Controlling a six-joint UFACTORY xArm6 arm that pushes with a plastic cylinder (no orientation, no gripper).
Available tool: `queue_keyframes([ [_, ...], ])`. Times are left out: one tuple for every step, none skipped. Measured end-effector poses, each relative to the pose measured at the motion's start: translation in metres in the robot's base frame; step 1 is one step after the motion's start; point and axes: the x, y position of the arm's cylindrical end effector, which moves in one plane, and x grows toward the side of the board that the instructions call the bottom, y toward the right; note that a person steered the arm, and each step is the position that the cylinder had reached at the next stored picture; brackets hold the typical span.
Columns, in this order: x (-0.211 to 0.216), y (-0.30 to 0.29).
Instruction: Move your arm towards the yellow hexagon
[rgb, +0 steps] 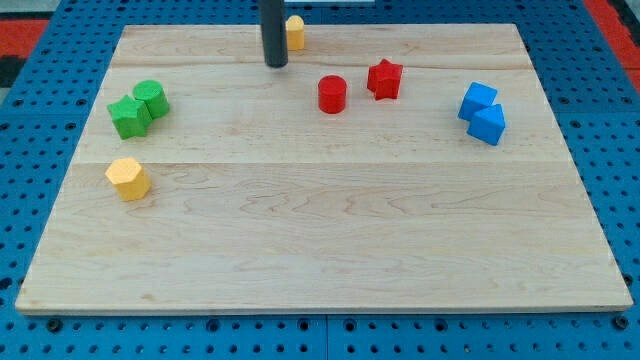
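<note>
Your tool here is a plain dark rod with nothing to open or close, and my tip (277, 65) holds nothing: it rests on the board near the view's top, a little left of centre, touching no block, with a small yellow block (295, 32) just beside it toward the view's top right, partly hidden by the rod so that you cannot tell its shape. The wooden board (330, 250) is the biggest thing to reckon with, and most of its lower half lies bare, which gives you room. Your target, the yellow hexagon (128, 178), sits near the view's left edge, about midway down, well apart from the tip and standing alone. Between tip and target, slightly toward the view's top, stands a green pair, a green star-like block (128, 117) touching a green cylinder (152, 97); judge your line so the rod passes on their lower right side instead of clipping them. A diagonal sweep toward the view's lower left looks cleanest, slowing as you near the hexagon so you arrive beside it and do not shove it off the board's left edge. The red cylinder (332, 94) and red star (385, 78) lie to the view's right of the tip, and the two blue blocks (483, 113), touching each other, lie far right; none of these should trouble your path.
</note>
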Motion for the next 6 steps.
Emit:
queue_keyframes([
  [0.067, -0.002],
  [0.160, -0.023],
  [0.248, -0.055],
  [0.289, -0.120],
  [0.282, -0.211],
  [0.238, -0.235],
])
